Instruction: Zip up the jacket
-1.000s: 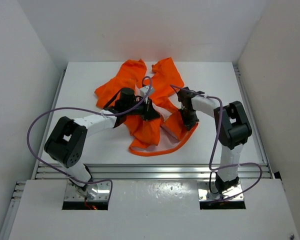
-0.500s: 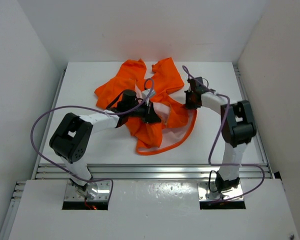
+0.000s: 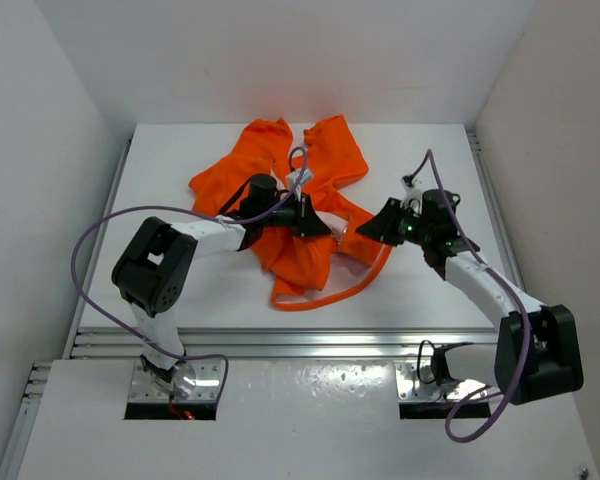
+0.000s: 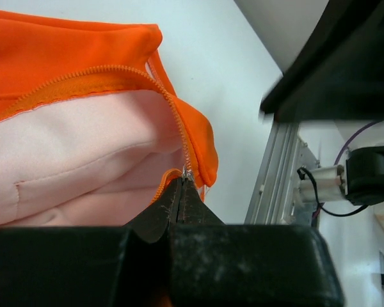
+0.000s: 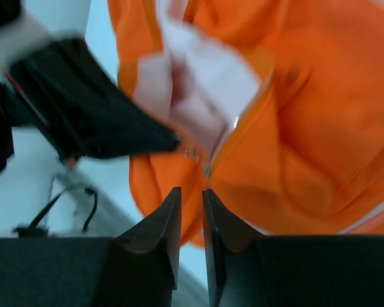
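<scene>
On a white desk (image 3: 180,280) lies a small bright orange fabric jacket (image 3: 325,150), crumpled.
Left gripper (image 4: 181,184) pinches the zipper (image 4: 176,125) end; right gripper (image 5: 191,193) hovers just beside, slightly parted, empty.

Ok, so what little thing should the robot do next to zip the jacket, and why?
Probably ease the right gripper forward onto the zipper just ahead: its jaws stand slightly apart and hold nothing, while the left gripper pinches the jacket at its zipper end.

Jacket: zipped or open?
Open. The jacket front gapes, pale lining exposed; one row of zipper teeth runs alone to the left gripper.
</scene>
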{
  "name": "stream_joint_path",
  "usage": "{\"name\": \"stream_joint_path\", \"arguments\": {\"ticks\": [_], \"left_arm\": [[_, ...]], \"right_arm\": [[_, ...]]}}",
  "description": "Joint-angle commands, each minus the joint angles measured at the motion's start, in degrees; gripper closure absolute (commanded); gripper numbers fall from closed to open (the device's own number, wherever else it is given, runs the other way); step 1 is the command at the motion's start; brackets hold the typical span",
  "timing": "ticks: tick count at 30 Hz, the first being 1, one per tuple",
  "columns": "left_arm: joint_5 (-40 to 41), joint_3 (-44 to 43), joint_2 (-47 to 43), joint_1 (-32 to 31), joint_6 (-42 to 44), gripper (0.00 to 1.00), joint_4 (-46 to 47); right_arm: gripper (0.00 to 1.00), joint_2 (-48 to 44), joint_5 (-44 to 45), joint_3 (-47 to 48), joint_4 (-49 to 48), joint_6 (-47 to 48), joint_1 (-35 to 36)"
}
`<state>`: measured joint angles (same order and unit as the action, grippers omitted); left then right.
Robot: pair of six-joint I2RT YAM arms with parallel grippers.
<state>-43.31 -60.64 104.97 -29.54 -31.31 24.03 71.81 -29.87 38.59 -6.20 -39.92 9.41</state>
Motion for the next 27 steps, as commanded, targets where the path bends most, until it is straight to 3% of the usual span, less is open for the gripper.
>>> {"name": "stream_joint_path", "arguments": {"ticks": [1, 12, 18, 27], "left_arm": [[-0.55, -2.9, 0.58, 0.45, -5.15, 1.0, 5.58], [-2.83, -2.9, -1.17, 0.45, -13.59, 1.0, 9.62], [-3.36, -2.9, -1.17, 0.45, -17.64, 1.0, 11.91], [-4.94, -4.05, -0.65, 0.45, -20.8, 1.0, 12.62]], "right_arm": [[0.8, -1.32, -5.47, -3.43, -3.82, -6.58, 3.06], [0.67, -1.41, 2.09, -6.33, -7.5, -7.09, 8.78], [0.46, -1.15, 3.41, -7.56, -8.65, -8.59, 9.31], [0.46, -2.64, 6.05, -9.41, -10.06, -6.49, 9.31]]}}
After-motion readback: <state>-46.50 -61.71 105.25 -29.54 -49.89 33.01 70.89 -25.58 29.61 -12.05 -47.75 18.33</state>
